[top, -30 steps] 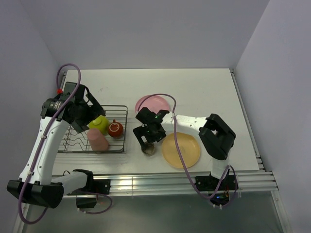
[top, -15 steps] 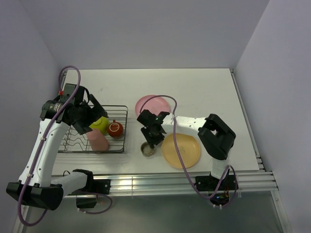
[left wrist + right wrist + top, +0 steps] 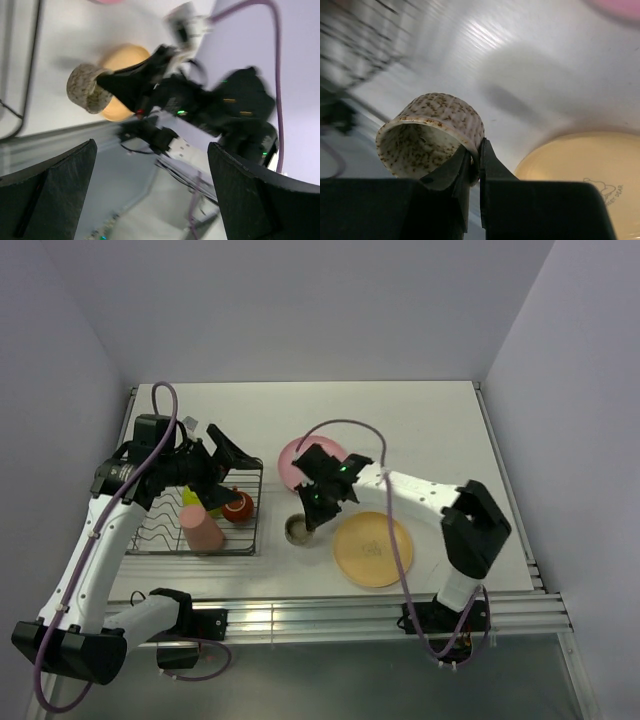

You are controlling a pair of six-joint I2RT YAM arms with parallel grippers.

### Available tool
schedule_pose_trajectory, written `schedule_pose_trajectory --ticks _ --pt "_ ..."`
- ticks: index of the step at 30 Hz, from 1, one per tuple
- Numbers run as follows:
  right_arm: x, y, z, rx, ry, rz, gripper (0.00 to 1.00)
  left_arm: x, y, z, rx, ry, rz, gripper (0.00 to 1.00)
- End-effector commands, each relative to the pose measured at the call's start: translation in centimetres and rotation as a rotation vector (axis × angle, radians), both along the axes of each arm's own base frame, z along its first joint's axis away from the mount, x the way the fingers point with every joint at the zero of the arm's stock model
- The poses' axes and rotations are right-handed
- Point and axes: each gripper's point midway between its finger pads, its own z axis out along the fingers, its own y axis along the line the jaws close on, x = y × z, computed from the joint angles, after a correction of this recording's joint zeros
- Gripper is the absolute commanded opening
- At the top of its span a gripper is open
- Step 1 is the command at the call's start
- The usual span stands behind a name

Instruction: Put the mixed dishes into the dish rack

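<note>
My right gripper (image 3: 308,516) is shut on the rim of the tiny beige-grey speckled cup (image 3: 297,530), with one finger inside and one outside (image 3: 475,161). The cup (image 3: 432,134) hangs tilted just above the table, between the dish rack (image 3: 160,540) and the yellow-orange plate (image 3: 372,548). The pink plate (image 3: 300,453) lies behind it, partly under the right arm. The salmon-pink cup (image 3: 202,530), the red-orange bowl (image 3: 237,506) and a sliver of the lime-green bowl (image 3: 189,498) sit in the rack. Over the rack's right end, my left gripper (image 3: 230,462) is open and empty. Its camera sees the held cup (image 3: 84,89).
Walls close the table in at the back and on both sides. An aluminium rail (image 3: 330,615) runs along the near edge, by the arm bases. The right arm's purple cable (image 3: 345,430) loops over the pink plate.
My right gripper has shut on the speckled cup's rim and carried it up. The left gripper has swung right over the rack, still open.
</note>
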Motion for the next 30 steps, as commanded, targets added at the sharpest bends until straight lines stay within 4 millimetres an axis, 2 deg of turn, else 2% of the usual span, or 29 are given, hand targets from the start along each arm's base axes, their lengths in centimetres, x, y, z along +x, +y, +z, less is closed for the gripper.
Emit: schedule_pose_trajectory --ticks 1,2,3,4,5,7,9,10,11,12,17,21,30 --pt "2.2 1.8 11.4 0.344 -0.091 -0.032 0.0 -0.6 -2.5 4.0 -0.22 -0.041 -0.061 0.99" --pt "2.2 1.7 12.6 0.388 -0.09 -0.032 0.0 -0.7 -2.6 4.2 -0.235 -0.026 -0.056 0.99" --pt "1.8 2.0 14.6 0.478 -0.091 -0.006 0.0 -0.9 -2.8 4.7 -0.271 0.002 -0.046 0.99" --pt "1.9 2.0 17.4 0.614 -0.12 -0.002 0.0 -1.0 -3.1 5.8 -0.343 0.035 -0.016 0.99" --pt "2.5 2.3 18.1 0.64 -0.15 0.0 0.0 -1.0 -3.2 5.9 -0.348 0.016 -0.019 0.99" --pt "1.8 2.2 19.7 0.716 -0.167 0.022 0.0 -1.1 -3.4 6.9 -0.428 0.063 0.021 0.99" --pt "1.8 2.6 20.9 0.778 -0.192 0.05 0.0 -1.1 -3.5 8.0 -0.524 0.075 0.049 0.99" --pt "1.2 2.9 21.5 0.815 -0.175 0.077 0.0 -1.3 -3.6 8.4 -0.558 0.078 0.044 0.99" --pt "1.0 3.1 21.9 0.839 -0.179 0.089 0.0 -1.4 -3.7 8.2 -0.584 0.092 0.048 0.99" --pt "1.2 3.5 23.0 0.883 -0.211 0.102 0.0 -1.6 -3.8 9.2 -0.614 0.061 0.035 0.99" --pt "0.8 3.9 25.2 0.982 -0.259 0.142 0.0 -2.2 -3.9 10.1 -0.646 0.11 0.037 0.99" --pt "1.0 4.0 28.0 1.074 -0.347 0.161 0.0 -2.5 -4.2 10.9 -0.664 0.132 0.023 0.99" --pt "1.3 4.5 31.1 1.159 -0.412 0.191 0.0 -2.7 -4.2 10.8 -0.659 0.167 0.025 0.99"
